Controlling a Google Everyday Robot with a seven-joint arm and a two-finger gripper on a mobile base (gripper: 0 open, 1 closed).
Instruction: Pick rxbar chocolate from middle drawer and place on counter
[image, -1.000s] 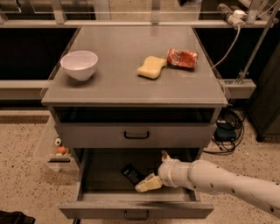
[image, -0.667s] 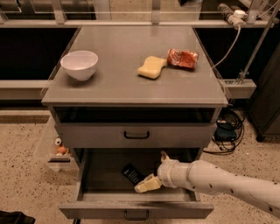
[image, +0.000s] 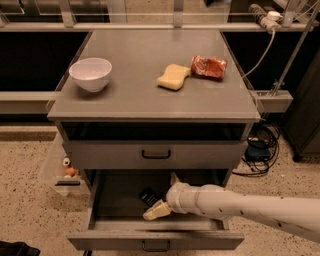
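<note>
The rxbar chocolate (image: 148, 196), a small flat black bar, lies on the floor of the open middle drawer (image: 107, 241), left of centre. My gripper (image: 165, 195) is down inside the drawer, right beside the bar on its right. It is open: one pale finger (image: 156, 211) points low and to the left just below the bar, the other (image: 174, 178) points up toward the back. Nothing is held. The counter (image: 140, 100) is the grey top surface above the drawers.
On the counter stand a white bowl (image: 91, 74) at the left, a yellow sponge (image: 173, 77) and a red shiny snack packet (image: 208, 66) at the right. A closed taller-fronted drawer (image: 100, 155) with a black handle overhangs the open drawer's back. Cables (image: 260, 150) lie on the floor at the right.
My gripper has shifted slightly to the left inside the drawer, closer to the black bar. The bar and the things on the counter have not moved.
</note>
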